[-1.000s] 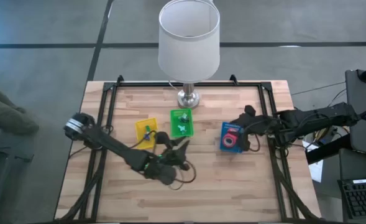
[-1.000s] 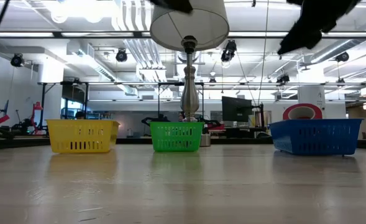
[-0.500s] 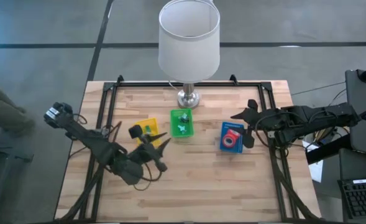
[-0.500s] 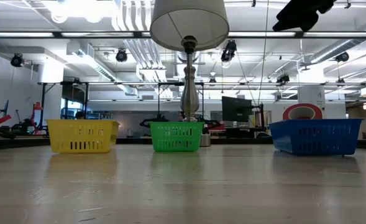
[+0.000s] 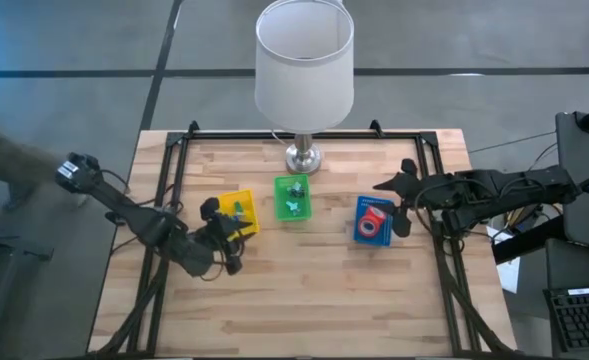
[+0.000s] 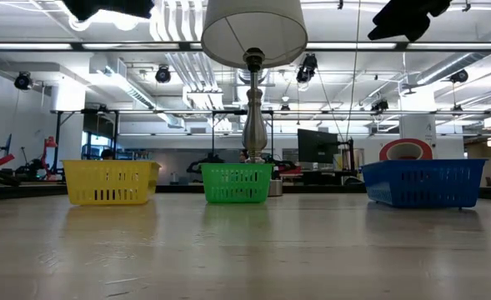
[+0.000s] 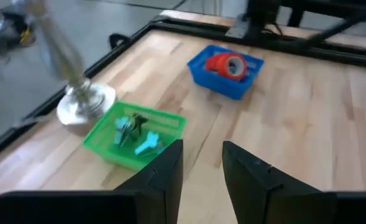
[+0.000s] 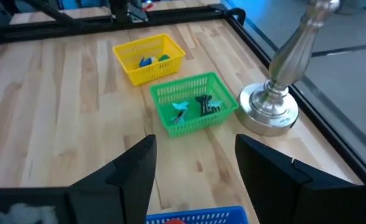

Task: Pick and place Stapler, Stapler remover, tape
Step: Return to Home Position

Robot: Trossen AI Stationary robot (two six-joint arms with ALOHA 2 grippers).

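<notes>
Three small baskets stand in a row on the wooden table: yellow point(image 5: 239, 210), green point(image 5: 293, 197) and blue point(image 5: 374, 220). Red tape rolls point(image 7: 227, 64) lie in the blue basket; one stands up above its rim point(image 6: 406, 150). I cannot make out a blue roll. Small green and teal items point(image 7: 133, 130) lie in the green basket, and small blue and green items point(image 8: 150, 60) in the yellow one. My left gripper point(image 5: 229, 232) hovers open just near of the yellow basket. My right gripper point(image 5: 394, 205) hovers open above the blue basket's right side. Both hold nothing.
A lamp stands behind the green basket, with its metal base point(image 5: 302, 157) on the table and its white shade point(image 5: 304, 62) high above. A dark frame rail point(image 5: 179, 160) runs round the table's edges. Bare wood point(image 5: 314, 300) stretches along the near half.
My left arm has swung back from the table's near middle toward the left edge; its gripper now hangs beside the yellow basket. My right gripper has risen. The baskets have not moved.
</notes>
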